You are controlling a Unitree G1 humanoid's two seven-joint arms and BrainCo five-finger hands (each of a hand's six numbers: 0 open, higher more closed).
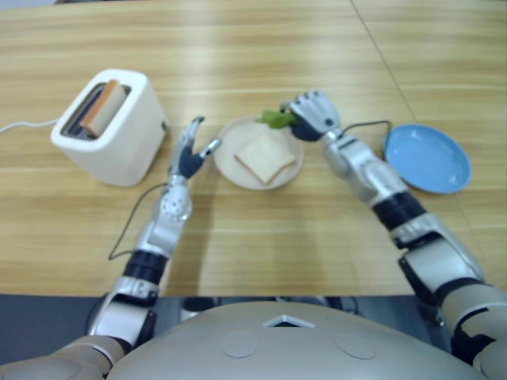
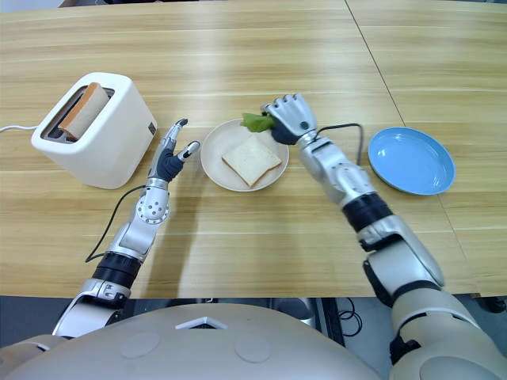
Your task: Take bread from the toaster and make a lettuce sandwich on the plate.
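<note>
Left eye view: my right hand (image 1: 317,115) grips the lettuce (image 1: 276,119) over the far rim of the plate (image 1: 228,168), and a bread slice (image 1: 265,158) lies on it. Right eye view: my left hand (image 2: 170,154) is open and empty just left of the plate, with the toaster (image 2: 103,150) beyond it holding a second slice (image 2: 83,109).

No legible text, number or sign is found on any item. The white toaster (image 2: 99,146) bears one small dark mark (image 2: 150,128) on its side face, too small to read.

On the wooden table (image 2: 238,47) a beige plate (image 2: 212,165) is set, a toaster (image 2: 107,150) at its nine o'clock, a blue plate (image 2: 412,162) at three o'clock
</note>
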